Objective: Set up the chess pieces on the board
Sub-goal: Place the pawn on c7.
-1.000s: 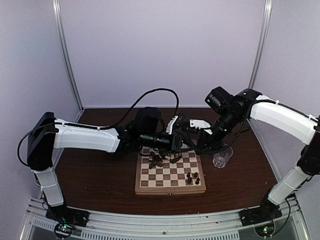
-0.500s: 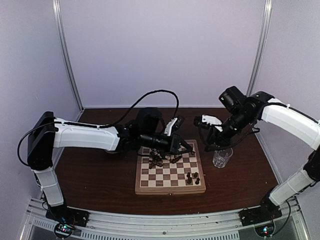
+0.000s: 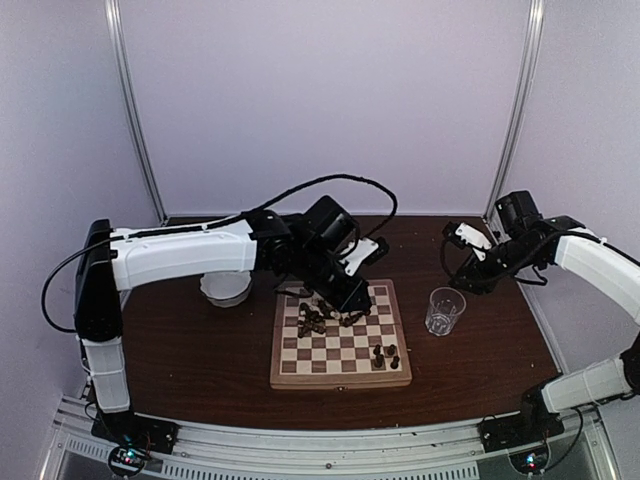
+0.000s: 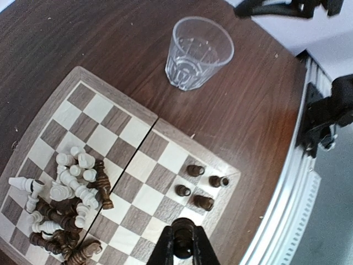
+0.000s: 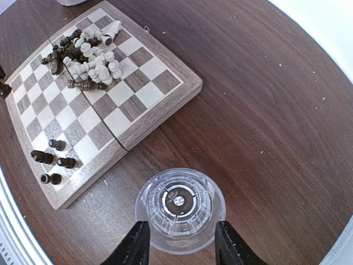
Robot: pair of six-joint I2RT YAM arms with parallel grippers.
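The board [image 3: 340, 381] lies mid-table with a jumbled heap of dark and cream chess pieces [image 3: 325, 318] at its far left and several dark ones standing [image 3: 385, 355] at its near right corner. My left gripper [image 3: 356, 298] hovers over the far edge of the board. In the left wrist view the left gripper [image 4: 183, 249] is shut on a dark chess piece [image 4: 183, 227], above the board [image 4: 138, 132] near the standing dark men [image 4: 201, 185]. My right gripper [image 5: 182, 248] is open, its fingers apart on either side of the clear glass [image 5: 180, 207] below it.
The clear glass [image 3: 444, 310] stands on the dark table just right of the board. A white bowl [image 3: 225, 288] sits left of the board behind the left arm. The right arm [image 3: 500, 255] hangs over the table's right back part. Enclosure walls close in on both sides.
The left arm has swung up and back from the heap with its jaws closed on a dark piece, uncovering the bowl. The right arm has drawn back to the right, and its jaws have opened.
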